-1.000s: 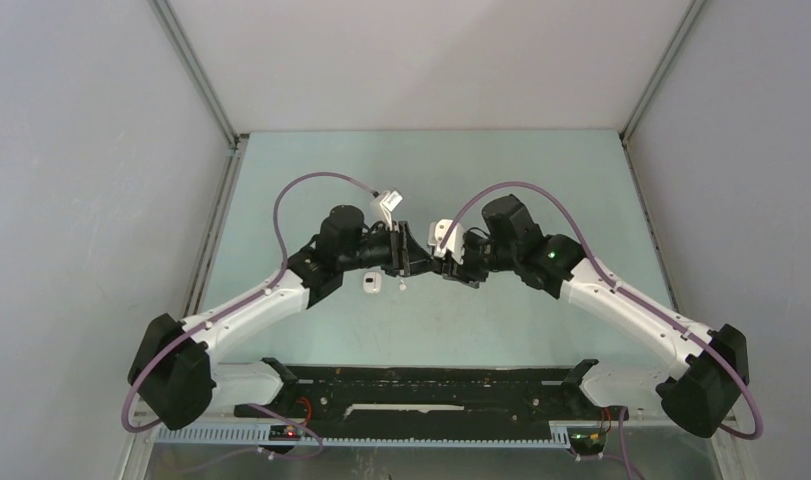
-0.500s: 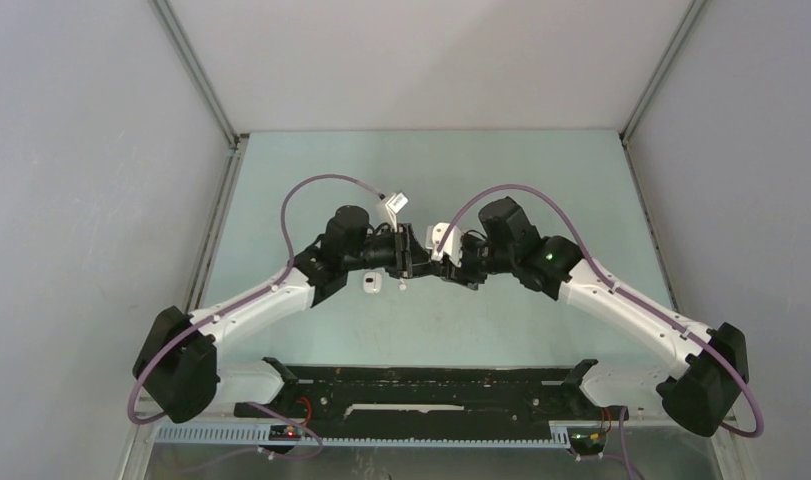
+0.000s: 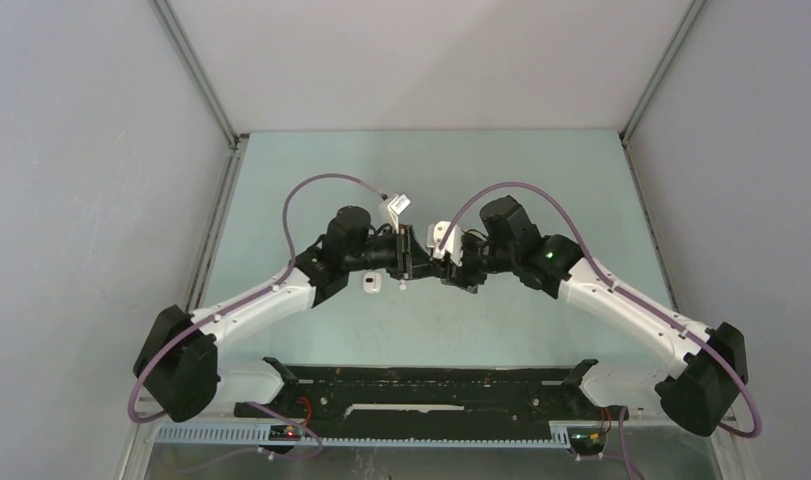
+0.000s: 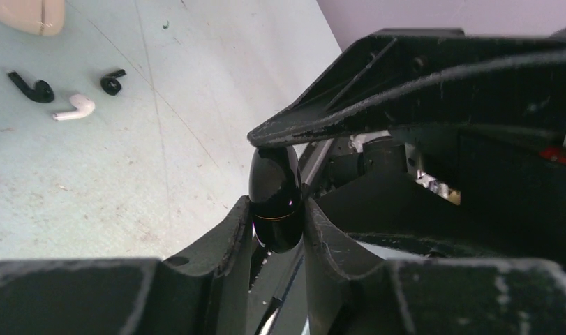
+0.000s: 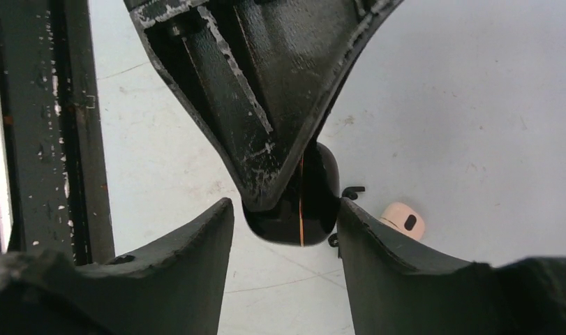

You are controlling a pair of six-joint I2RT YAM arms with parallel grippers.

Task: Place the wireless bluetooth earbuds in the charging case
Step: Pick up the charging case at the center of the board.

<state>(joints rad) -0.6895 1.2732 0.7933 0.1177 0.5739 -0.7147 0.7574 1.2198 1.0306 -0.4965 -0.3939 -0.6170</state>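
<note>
Overhead view, opposed wrist close-ups sharing case (image 4: 275,199)

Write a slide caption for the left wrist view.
Left hand clamps a glossy black case; two black earbuds and a white earbud lie on the table behind.

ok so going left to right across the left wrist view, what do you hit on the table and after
black earbud → white earbud → second black earbud → black case

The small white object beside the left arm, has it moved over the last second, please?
No; the white object keeps its place just below the left gripper.
</note>
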